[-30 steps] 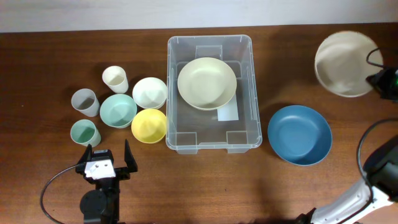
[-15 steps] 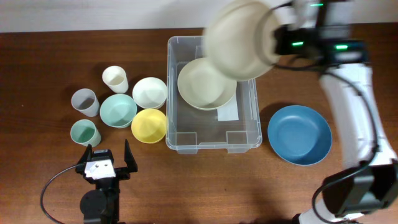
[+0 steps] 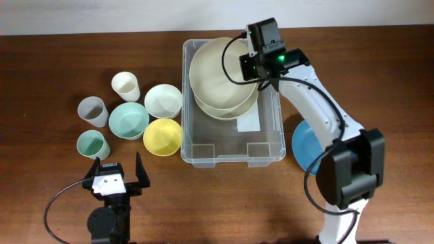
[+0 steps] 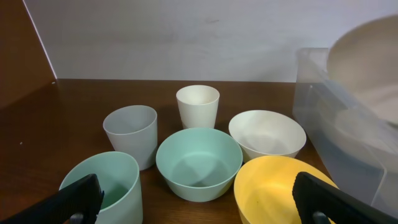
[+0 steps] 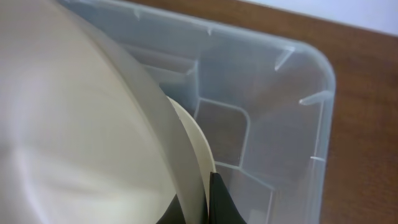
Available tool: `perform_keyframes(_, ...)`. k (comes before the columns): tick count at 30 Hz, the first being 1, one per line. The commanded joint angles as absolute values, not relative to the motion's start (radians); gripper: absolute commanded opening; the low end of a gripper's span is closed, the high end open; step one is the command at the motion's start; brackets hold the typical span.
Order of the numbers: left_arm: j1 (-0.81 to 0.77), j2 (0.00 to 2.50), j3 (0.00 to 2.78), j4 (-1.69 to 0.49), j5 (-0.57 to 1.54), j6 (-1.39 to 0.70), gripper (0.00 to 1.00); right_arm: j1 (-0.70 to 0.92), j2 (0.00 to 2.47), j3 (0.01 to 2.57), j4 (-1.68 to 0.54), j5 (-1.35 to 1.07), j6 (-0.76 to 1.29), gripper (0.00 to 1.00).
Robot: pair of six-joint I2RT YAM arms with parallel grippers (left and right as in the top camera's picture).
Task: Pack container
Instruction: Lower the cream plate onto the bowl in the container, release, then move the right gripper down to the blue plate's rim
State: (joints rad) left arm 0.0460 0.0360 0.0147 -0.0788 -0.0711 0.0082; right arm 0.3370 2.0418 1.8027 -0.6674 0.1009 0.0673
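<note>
I am reaching my right gripper over the large clear plastic rectangular container, which is sitting in the middle of the dark brown wooden tabletop with its long sides running away from me. The right gripper is pinching the rim of a big cream-coloured round bowl, jaws closed tight on its edge. I am holding that bowl tilted over the far half of the container, above a second cream bowl that is lying inside. I cannot tell whether the two bowls are touching. A white rectangular label is showing on the container's base, just beside the lower bowl.

My left gripper is hanging near the front edge with its jaws spread wide, holding nothing. Beyond it, left of the container, a white cup, a grey cup, a mint-green cup, a mint-green bowl, a white bowl and a yellow bowl are standing clustered together. A blue round plate is lying right of the container, partly hidden by my right arm.
</note>
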Motion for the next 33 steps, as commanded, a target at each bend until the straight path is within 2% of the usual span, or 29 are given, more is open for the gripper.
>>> perform_keyframes(1, 0.042, 0.029, 0.009, -0.076, -0.068, 0.023, 1.00, 0.334, 2.078, 1.818, -0.657, 0.120, 0.086, 0.04)
perform_keyframes(3, 0.042, 0.029, 0.009, -0.076, -0.068, 0.023, 1.00, 0.334, 2.090, 1.818, -0.659, 0.108, 0.086, 0.06)
perform_keyframes(4, 0.042, 0.029, 0.009, -0.076, -0.068, 0.023, 1.00, 0.334, 2.092, 1.818, -0.660, 0.101, 0.086, 0.19)
perform_keyframes(5, 0.042, 0.029, 0.009, -0.076, -0.068, 0.023, 1.00, 0.334, 2.092, 1.818, -0.657, 0.098, 0.086, 0.41)
perform_keyframes(7, 0.042, 0.029, 0.009, -0.076, -0.068, 0.023, 1.00, 0.334, 2.087, 1.819, -0.653, 0.098, 0.085, 0.61)
perform_keyframes(9, 0.042, 0.029, 0.009, -0.076, -0.068, 0.023, 1.00, 0.334, 2.075, 1.822, -0.659, 0.099, 0.081, 0.67)
perform_keyframes(13, 0.042, 0.029, 0.009, -0.076, -0.068, 0.023, 1.00, 0.332, 2.004, 1.861, -0.728, 0.139, 0.060, 0.71)
perform_keyframes(17, 0.042, 0.029, 0.009, -0.076, -0.068, 0.023, 1.00, 0.313, 1.904, 1.918, -0.857, 0.302, 0.100, 0.72)
perform_keyframes(22, 0.042, 0.029, 0.009, -0.076, -0.068, 0.023, 1.00, 0.120, 1.754, 1.929, -1.045, 0.347, 0.197, 0.72)
perform_keyframes(24, 0.042, 0.029, 0.009, -0.076, -0.068, 0.023, 1.00, 0.030, 1.736, 1.929, -1.102, 0.301, 0.212, 0.72)
perform_keyframes(25, 0.042, 0.029, 0.009, -0.076, -0.068, 0.023, 1.00, -0.066, 1.734, 1.929, -1.155, 0.200, 0.210, 0.72)
perform_keyframes(28, 0.042, 0.029, 0.009, -0.076, -0.068, 0.023, 1.00, -0.194, 1.754, 1.916, -1.239, 0.062, 0.188, 0.72)
perform_keyframes(33, 0.042, 0.029, 0.009, -0.076, -0.068, 0.023, 1.00, -0.303, 1.770, 1.798, -1.315, -0.044, 0.188, 0.72)
